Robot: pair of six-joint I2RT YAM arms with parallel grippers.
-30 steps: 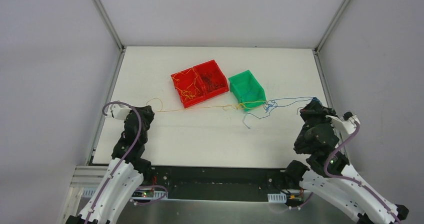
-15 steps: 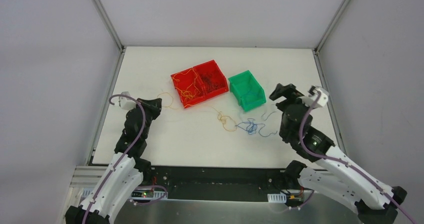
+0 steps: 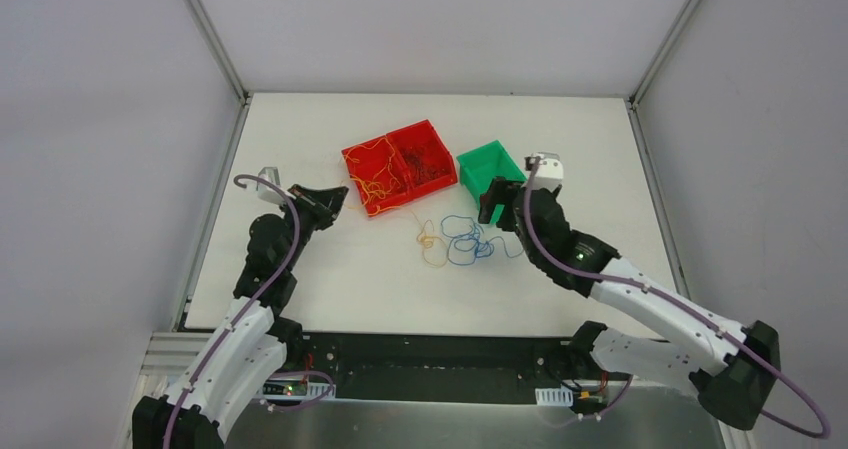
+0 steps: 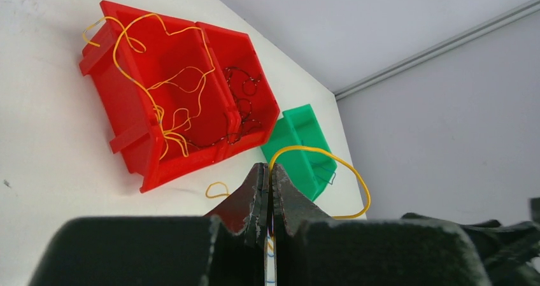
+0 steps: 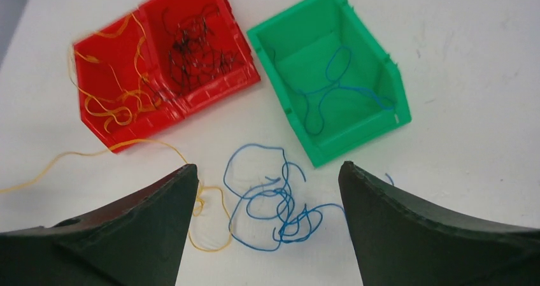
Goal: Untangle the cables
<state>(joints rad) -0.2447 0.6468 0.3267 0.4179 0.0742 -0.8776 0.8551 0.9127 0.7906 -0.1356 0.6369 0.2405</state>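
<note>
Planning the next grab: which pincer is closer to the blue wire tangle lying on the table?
Right. The right pincer hovers open right by the blue wire tangle; the left pincer sits farther off, beside the red bins, shut on a yellow wire.

left fingers (image 4: 253, 193) pressed together (tips touching), right fingers (image 5: 137, 228) spread wide apart.

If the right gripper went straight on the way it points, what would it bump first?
Most likely the loose blue wires on the table; they lie right between the right gripper's open fingers. The green bin sits farther on, though depth is unclear.
</note>
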